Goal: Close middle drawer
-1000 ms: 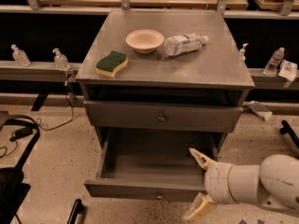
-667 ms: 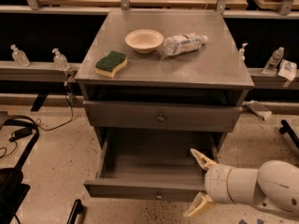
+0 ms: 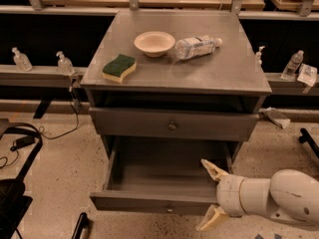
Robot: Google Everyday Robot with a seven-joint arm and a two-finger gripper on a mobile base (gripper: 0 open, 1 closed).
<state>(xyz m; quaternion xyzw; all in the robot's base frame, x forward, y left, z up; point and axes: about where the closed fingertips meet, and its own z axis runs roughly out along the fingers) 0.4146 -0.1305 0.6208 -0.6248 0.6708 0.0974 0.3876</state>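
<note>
The middle drawer (image 3: 149,180) is a grey metal drawer, pulled far out of the cabinet and empty inside. Its front panel (image 3: 149,201) carries a small round knob (image 3: 170,209). My gripper (image 3: 211,194) is at the right end of that front panel. It is open wide, with one tan finger (image 3: 211,169) over the drawer's inside right corner and the other finger (image 3: 210,220) below and in front of the panel. The white arm (image 3: 271,198) comes in from the lower right.
Above the open drawer is a shut, taller-fronted drawer with a dark knob (image 3: 172,126). On the cabinet top (image 3: 219,68) lie a green sponge (image 3: 119,67), a beige bowl (image 3: 154,43) and a plastic bottle (image 3: 198,46). Cables and black gear (image 3: 15,148) lie on the floor at left.
Almost nothing has changed. My gripper stays open at the drawer's right front corner, and the drawer is as far out as before.
</note>
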